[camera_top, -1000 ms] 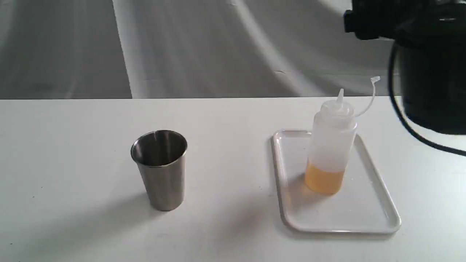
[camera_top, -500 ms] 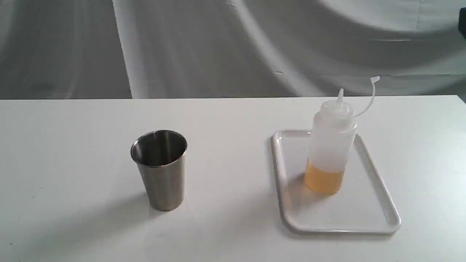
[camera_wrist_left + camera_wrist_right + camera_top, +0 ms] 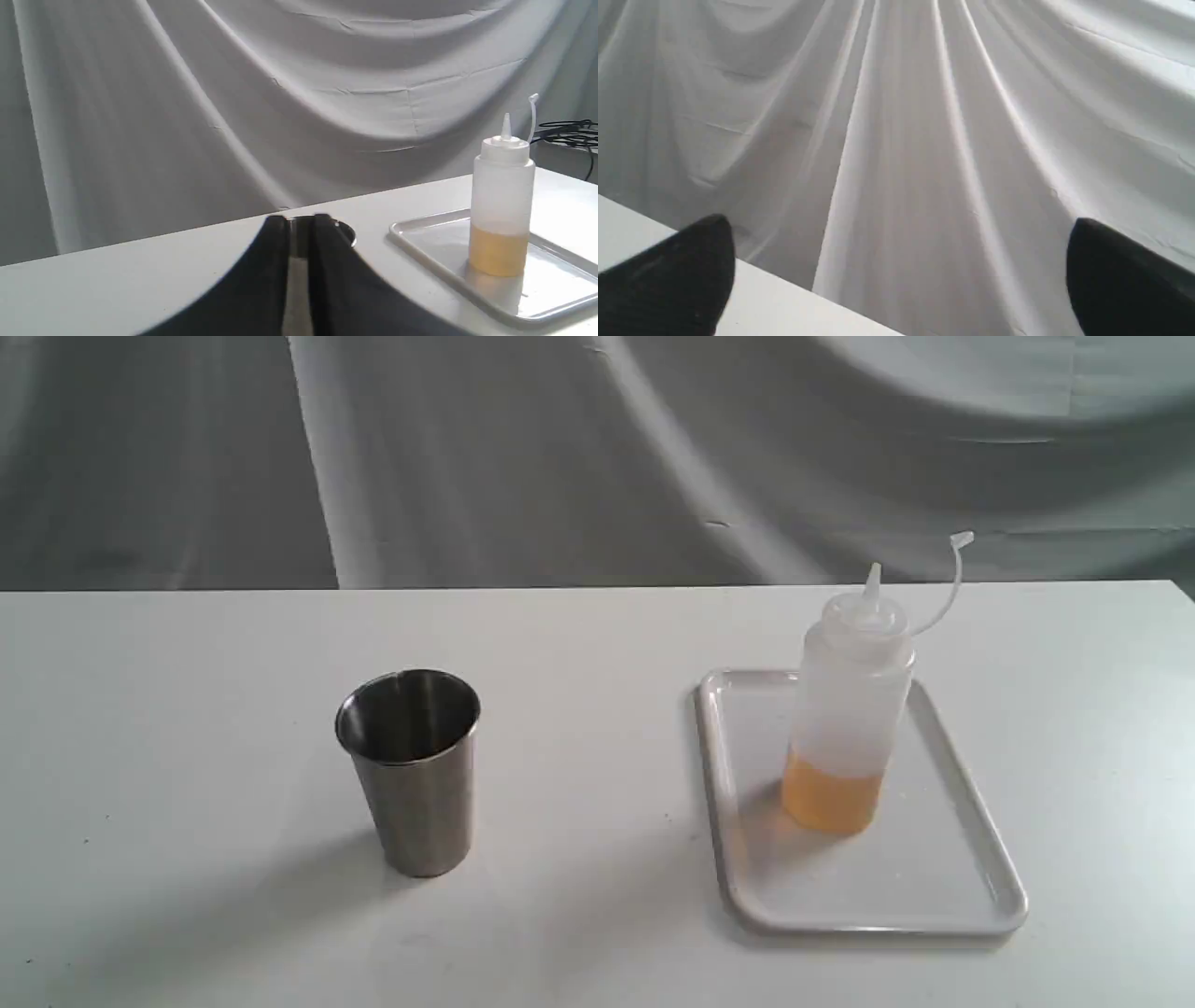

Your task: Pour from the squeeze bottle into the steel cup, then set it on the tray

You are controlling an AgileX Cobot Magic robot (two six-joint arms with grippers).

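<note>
Finding: the squeeze bottle stands upright on the tray, toward the tray's 12 o'clock half, nozzle uncapped and amber liquid filling its lowest part. The steel cup stands upright on the table, well apart at the bottle's 9 o'clock; its dark interior does not reveal whether it holds any liquid. The right gripper is spread wide and empty, facing only the backdrop. The left gripper has its jaws drawn close with a narrow slit, gripping nothing, the cup behind it. Assessment: the placing step appears satisfied, but the pour cannot be confirmed. If pouring is outstanding, the next move calls for the right gripper to take the bottle's body, carry it toward 9 o'clock and tip the nozzle over the cup's rim.
</note>
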